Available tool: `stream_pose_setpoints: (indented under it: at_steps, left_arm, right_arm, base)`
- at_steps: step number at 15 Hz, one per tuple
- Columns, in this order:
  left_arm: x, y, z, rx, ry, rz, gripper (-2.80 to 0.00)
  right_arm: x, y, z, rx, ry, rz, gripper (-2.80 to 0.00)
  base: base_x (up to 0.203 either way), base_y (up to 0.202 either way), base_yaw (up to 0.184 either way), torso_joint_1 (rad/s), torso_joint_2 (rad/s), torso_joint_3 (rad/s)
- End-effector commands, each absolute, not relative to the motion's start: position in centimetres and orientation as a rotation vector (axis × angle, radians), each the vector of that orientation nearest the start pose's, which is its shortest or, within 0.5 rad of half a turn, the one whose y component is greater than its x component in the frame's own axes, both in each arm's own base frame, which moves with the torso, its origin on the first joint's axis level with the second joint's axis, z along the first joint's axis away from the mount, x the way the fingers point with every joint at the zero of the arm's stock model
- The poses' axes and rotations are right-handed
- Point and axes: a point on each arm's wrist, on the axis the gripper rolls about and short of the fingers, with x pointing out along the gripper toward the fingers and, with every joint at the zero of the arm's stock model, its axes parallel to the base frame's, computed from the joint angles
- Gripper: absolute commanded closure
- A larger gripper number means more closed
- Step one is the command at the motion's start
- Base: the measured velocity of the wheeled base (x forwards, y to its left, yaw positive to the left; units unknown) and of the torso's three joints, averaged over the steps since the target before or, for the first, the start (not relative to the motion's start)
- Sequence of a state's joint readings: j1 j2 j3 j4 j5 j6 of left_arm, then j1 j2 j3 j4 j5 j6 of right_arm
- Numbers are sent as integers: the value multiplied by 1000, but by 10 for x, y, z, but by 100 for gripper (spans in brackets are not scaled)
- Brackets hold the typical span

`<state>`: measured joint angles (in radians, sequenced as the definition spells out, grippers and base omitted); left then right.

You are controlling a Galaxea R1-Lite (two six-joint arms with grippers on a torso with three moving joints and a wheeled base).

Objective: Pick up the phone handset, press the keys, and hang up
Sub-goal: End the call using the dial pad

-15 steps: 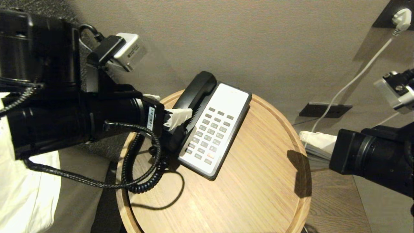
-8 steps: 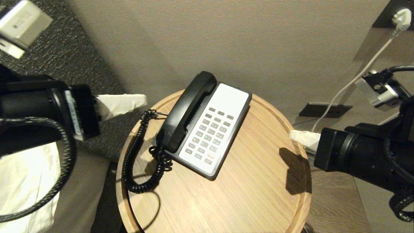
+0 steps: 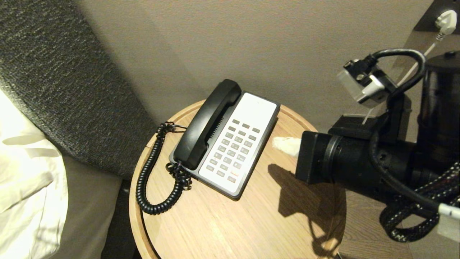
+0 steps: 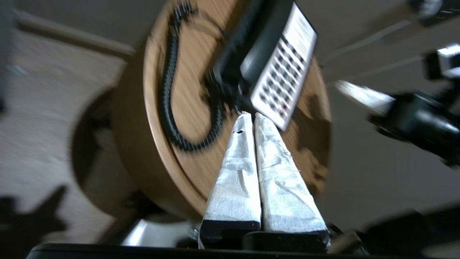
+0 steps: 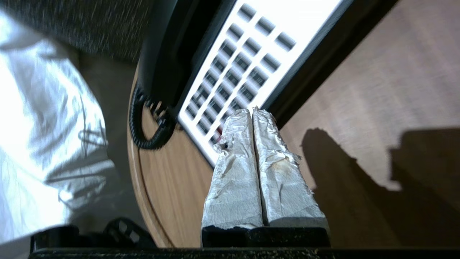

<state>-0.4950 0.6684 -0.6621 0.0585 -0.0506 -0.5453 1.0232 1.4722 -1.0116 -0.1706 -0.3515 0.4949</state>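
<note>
In the head view, the phone handset is seen lying in its cradle along the left side of the phone base, which stands on the round wooden tabletop. The coiled cord is looped on the wood to the left of the base. The right gripper is held over the tabletop just right of the keypad, apart from it.

In the left wrist view, the left gripper is shown off the tabletop's edge, its taped jaws pressed together on nothing.

In the right wrist view, the right gripper's jaws are pressed together, empty, near the keypad's lower corner.
</note>
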Motion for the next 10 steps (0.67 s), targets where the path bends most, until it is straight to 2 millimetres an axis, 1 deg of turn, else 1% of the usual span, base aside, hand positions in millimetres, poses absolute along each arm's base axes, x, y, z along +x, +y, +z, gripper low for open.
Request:
stream_pose_setpoints:
  at_steps: [1,2,3,6,10]
  left_arm:
    - [9,-7,234,-607,168,-542,0]
    - [4,-5,232,-628,157,-553,0]
    - [-1,-3,230,-640,145,-564,0]
    - [-5,-1,232,-650,127,-571,0]
    - [-3,-2,225,-649,146,-561,0]
  right_arm:
    - [140,234,244,242,433,610,0]
    - [141,237,238,229,449,608,0]
    - [141,243,237,225,454,616,0]
    - [143,263,230,209,473,635,0]
    - [147,271,219,182,499,628,0]
  base:
    - [0,0,0,0,0,0]
    - [0,0,0,0,0,0]
    - [0,0,0,0,0,0]
    - [0,0,0,0,0,0]
    - [0,0,0,0,0,0]
